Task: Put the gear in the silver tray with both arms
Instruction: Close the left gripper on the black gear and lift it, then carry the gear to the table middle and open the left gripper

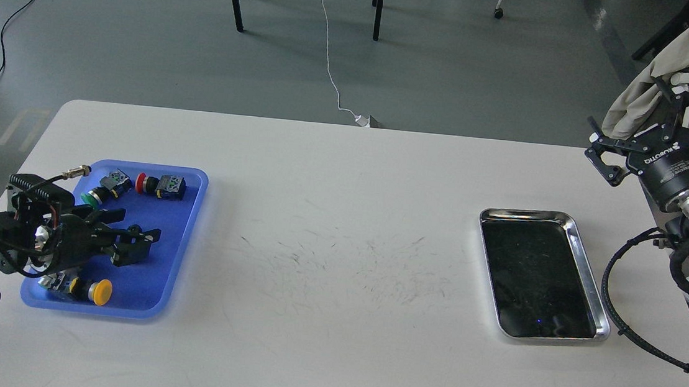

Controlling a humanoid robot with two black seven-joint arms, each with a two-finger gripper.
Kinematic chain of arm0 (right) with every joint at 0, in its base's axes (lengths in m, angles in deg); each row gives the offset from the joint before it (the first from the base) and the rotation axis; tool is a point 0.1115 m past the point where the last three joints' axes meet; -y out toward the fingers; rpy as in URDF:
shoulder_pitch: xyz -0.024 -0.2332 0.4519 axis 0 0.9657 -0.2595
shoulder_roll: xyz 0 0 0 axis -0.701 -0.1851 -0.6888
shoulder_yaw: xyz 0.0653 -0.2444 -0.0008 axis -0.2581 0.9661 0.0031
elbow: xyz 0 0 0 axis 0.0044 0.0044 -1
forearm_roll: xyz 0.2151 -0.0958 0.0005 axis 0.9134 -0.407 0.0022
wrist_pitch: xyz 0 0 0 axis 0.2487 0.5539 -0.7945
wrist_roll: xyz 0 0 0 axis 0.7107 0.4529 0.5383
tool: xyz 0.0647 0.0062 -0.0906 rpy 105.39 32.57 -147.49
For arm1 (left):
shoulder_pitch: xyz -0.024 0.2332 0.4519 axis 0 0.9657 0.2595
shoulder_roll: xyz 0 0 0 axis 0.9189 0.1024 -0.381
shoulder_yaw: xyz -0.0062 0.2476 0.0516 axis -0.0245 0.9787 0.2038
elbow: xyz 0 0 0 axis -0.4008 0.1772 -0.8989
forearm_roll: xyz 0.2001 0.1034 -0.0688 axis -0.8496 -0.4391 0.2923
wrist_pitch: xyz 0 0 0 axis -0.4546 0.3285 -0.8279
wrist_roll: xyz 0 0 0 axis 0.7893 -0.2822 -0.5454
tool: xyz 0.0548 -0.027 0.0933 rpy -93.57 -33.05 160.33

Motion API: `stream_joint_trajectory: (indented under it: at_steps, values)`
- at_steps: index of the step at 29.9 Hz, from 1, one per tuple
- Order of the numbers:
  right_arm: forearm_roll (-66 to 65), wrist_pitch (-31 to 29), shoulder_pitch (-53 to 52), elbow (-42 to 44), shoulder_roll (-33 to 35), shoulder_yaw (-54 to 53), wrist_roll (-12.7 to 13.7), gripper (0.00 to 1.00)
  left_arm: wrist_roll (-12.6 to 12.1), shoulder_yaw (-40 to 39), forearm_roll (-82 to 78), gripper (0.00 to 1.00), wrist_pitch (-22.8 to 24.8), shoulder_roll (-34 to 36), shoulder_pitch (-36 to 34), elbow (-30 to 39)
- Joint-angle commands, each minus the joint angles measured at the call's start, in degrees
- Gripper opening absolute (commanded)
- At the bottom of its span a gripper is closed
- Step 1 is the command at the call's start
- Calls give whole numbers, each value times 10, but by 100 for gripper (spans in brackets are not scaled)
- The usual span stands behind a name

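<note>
The silver tray (pixel 526 215) lies on the right of the white table, its dark bottom bare. Small black gears lie in the blue tray (pixel 174 228) on the left; one gear (pixel 135 229) peeks out at the upper finger's edge, the other is hidden under the fingers. My left gripper (pixel 139 245) is low over the blue tray's middle, its fingers apart over the gears' place. My right gripper (pixel 632 116) is wide open and empty, raised beyond the table's far right corner, well behind the silver tray.
The blue tray also holds a yellow button (pixel 101 292), a green button (pixel 91 197) and a red button with a black switch body (pixel 158 185). A black cable (pixel 614 317) loops beside the silver tray. A beige cloth (pixel 661 71) hangs behind the right gripper.
</note>
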Motion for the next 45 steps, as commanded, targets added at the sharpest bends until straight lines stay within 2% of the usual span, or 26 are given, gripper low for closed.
stream_joint_trajectory:
  at_steps: [1, 3, 5, 7, 12, 19, 21, 24, 26, 29, 31, 32, 35, 37, 40, 43, 45]
  values:
    - [0, 0, 0, -1, 0, 0, 0, 99, 0, 1, -17, 69, -1, -8, 0, -15]
    - [0, 0, -1, -1, 0, -1, 0, 99, 3, 1, -26, 59, -1, -9, 1, -21]
    - [1, 0, -1, -1, 0, -1, 0, 99, 6, 1, -35, 43, -2, -8, 1, -22]
    - [1, 0, -1, -1, 0, -3, 0, 99, 7, 1, -46, 38, -8, -8, 1, -24]
    - [0, -1, -1, -1, 0, -5, 0, 99, 8, 1, -51, 9, -19, -7, 14, -30]
    - [0, -2, -2, -1, 0, -4, 0, 99, 10, -4, -47, 5, -26, 3, 8, -23]
    - [0, -1, -2, -1, 0, -3, 0, 99, 13, -12, -45, 5, -27, 30, -3, -7]
    - [0, -1, -2, -1, 0, -3, 0, 99, 12, -20, -35, 5, -18, 90, -60, 67]
    - [0, -1, -2, -1, 0, -2, 0, 99, 2, -21, -34, 6, -2, 119, -96, 143]
    - [0, -1, -2, -1, 0, -1, 0, 99, -45, -24, -33, 6, 39, 126, -139, 248]
    - [-1, 0, -2, 1, 0, 0, 0, 99, -86, -23, -34, 6, 50, 91, -150, 292]
    - [-1, 0, -2, 2, 1, 1, 0, 99, -106, -21, -35, 6, 53, 48, -153, 300]
    - [-2, 0, -2, 5, 0, 4, 0, 99, -155, -21, -42, 6, 74, -99, -167, 296]
    - [-2, 1, -1, 4, 1, 5, 0, 99, -179, -18, -43, 6, 88, -188, -176, 258]
    - [-2, 3, -1, 3, 2, 3, 0, 99, -186, -12, -56, 6, 89, -320, -175, 181]
    - [-2, 3, -1, 3, 11, 3, 0, 99, -180, -10, -81, 6, 89, -396, -168, 112]
    - [-2, 3, 0, 3, 14, 3, 0, 99, -177, -5, -84, 6, 89, -421, -155, 83]
